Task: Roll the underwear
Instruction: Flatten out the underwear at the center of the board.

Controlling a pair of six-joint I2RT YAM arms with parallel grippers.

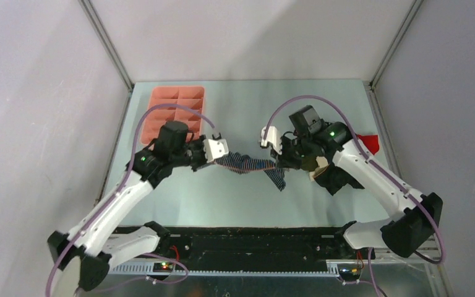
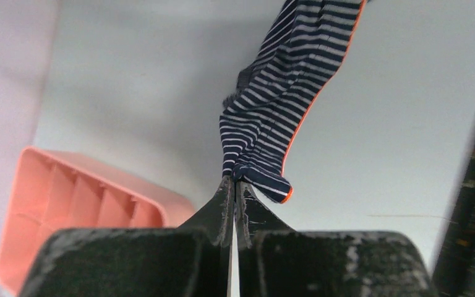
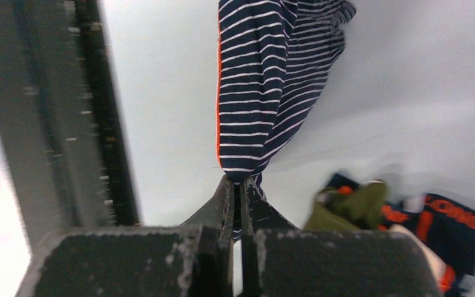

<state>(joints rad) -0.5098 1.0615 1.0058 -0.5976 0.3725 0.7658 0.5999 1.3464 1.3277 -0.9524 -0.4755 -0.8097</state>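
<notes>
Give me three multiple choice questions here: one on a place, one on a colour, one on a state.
1. The pink tray lies: A, at the far left of the table; B, under the right arm; C, at the near edge.
2. The striped underwear has edge trim that is: A, green; B, orange; C, yellow.
3. The left pincer and right pincer are: A, both open; B, one open; C, both shut on the striped underwear.
Answers: A, seen from the top view; B, an orange hem shows in both wrist views; C, each wrist view shows cloth clamped.
</notes>
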